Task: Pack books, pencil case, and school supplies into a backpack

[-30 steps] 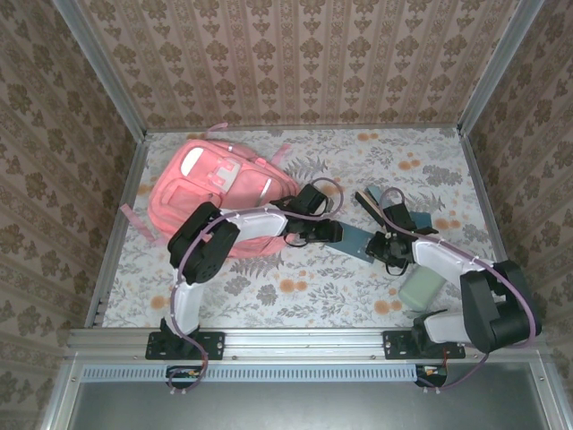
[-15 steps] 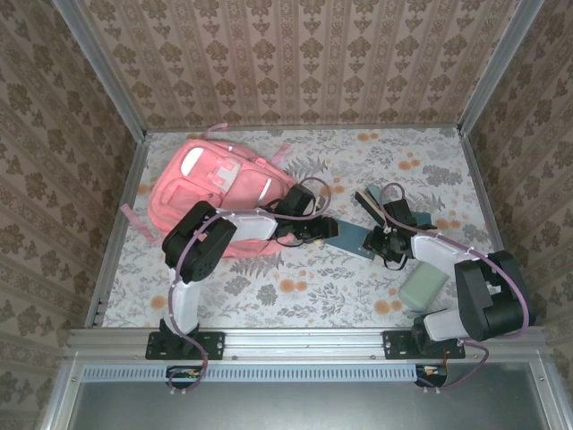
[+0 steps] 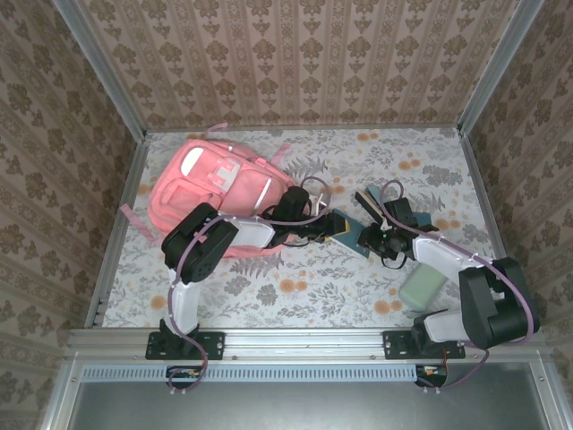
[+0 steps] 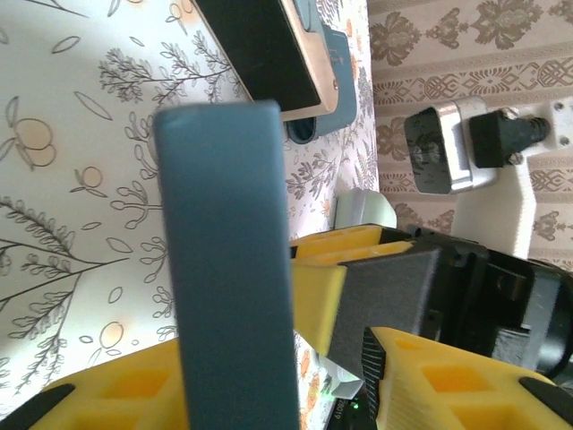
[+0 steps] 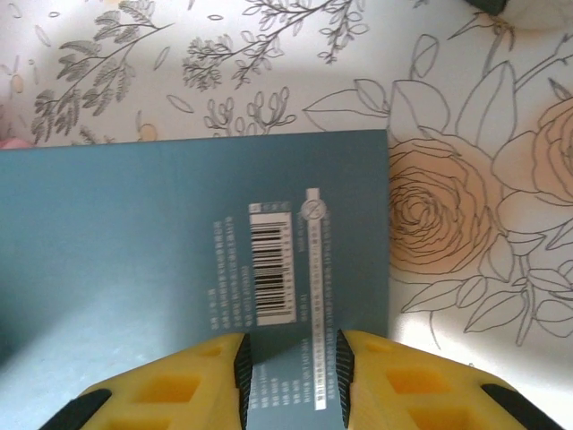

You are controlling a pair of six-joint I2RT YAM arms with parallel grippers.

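Observation:
The pink backpack point(image 3: 219, 184) lies at the back left. A dark teal notebook point(image 3: 347, 235) sits between the two grippers, right of the backpack. My left gripper point(image 3: 333, 229) is open, its jaws standing around the notebook's point(image 4: 224, 224) left edge, with a gap to one finger point(image 4: 448, 376). My right gripper point(image 3: 378, 240) is open over the notebook's other end. Its fingertips point(image 5: 215, 358) rest on the barcode face point(image 5: 179, 233), which shows between them. The mint pencil case point(image 3: 421, 288) lies near the right arm.
A slim dark block point(image 3: 369, 204) lies just behind the grippers, with another teal piece point(image 3: 423, 220) beside it. In the left wrist view that dark block point(image 4: 260, 45) is close beyond the notebook. Metal rails and patterned walls enclose the flowered tabletop point(image 3: 295, 287).
The notebook is about where it was, with the right gripper still over it. The left gripper's jaws have narrowed around its left edge.

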